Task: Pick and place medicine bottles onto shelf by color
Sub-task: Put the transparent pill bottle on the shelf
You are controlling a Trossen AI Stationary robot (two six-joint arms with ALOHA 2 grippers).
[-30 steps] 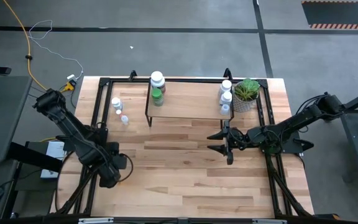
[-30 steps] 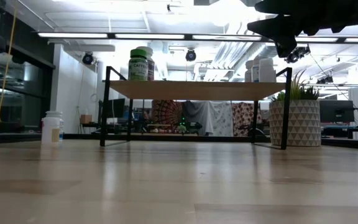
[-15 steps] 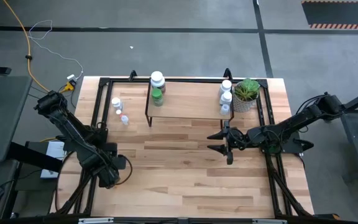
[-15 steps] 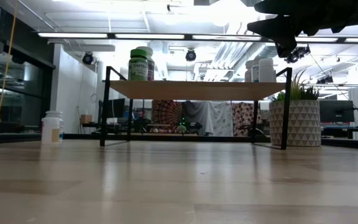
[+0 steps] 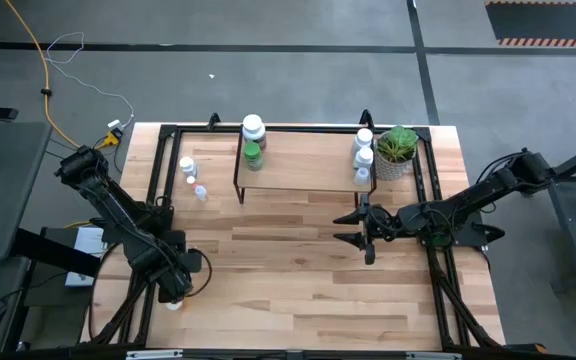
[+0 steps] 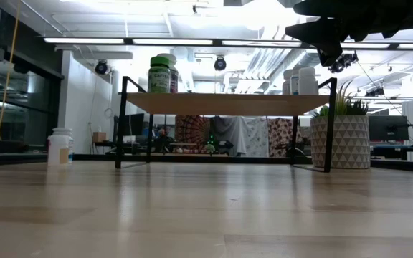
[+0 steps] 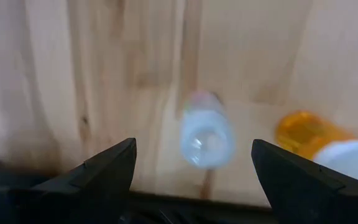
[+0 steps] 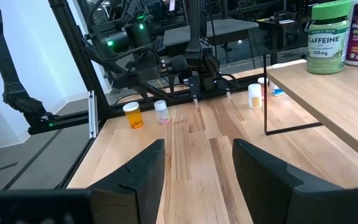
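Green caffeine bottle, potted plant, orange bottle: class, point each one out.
Green caffeine bottle (image 8: pixel 328 37), right wrist view, on its label.
Potted plant (image 6: pixel 339 142), low view, on the pot.
Orange bottle (image 8: pixel 133 116), right wrist view, on its body.

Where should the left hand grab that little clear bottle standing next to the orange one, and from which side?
Take the little clear bottle by its round sides just under the cap, coming down from above. It stands upright under the open left hand. The orange bottle stands close by, so keep clear of that side.
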